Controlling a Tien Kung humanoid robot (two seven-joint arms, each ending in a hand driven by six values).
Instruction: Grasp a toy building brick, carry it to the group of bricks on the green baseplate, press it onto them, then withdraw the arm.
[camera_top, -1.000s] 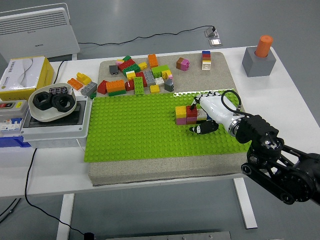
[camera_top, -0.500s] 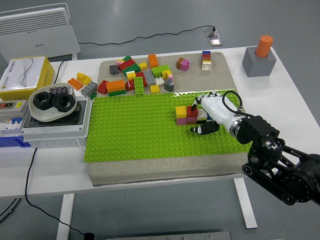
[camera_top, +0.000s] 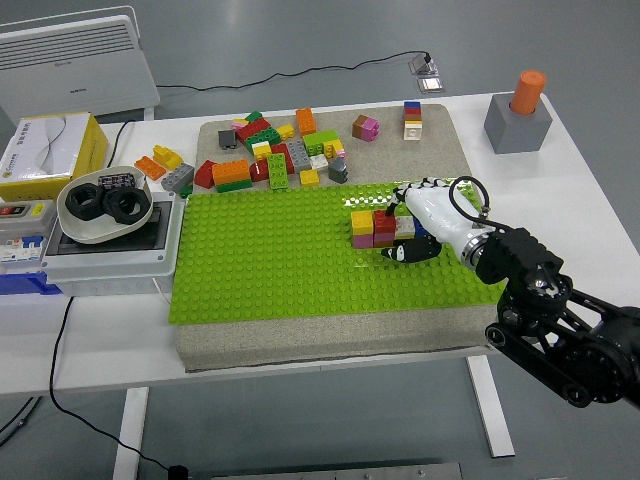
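Observation:
The green baseplate (camera_top: 270, 260) lies on a grey foam slab. On its right half stands the group of bricks: a yellow brick on a pink one (camera_top: 361, 228) and a red brick (camera_top: 384, 225) beside it. My right hand (camera_top: 398, 232), white with black fingertips, comes in from the lower right. Its fingers curl over the top of a whitish brick (camera_top: 405, 227) set against the red brick's right side, and the thumb lies low in front of it. The loose brick pile (camera_top: 270, 155) sits behind the baseplate. The left arm is out of view.
A brown and pink brick (camera_top: 366, 127) and a small stacked tower (camera_top: 412, 118) stand on the slab's far right. A grey block with an orange cylinder (camera_top: 520, 118) is at the back right. A bowl of black nuts (camera_top: 105, 205) on a grey box and a yellow box (camera_top: 45, 150) are at the left.
My right hand has shifted slightly up and to the right, and its thumb has drawn in closer to the brick group. The bricks on the baseplate have not moved.

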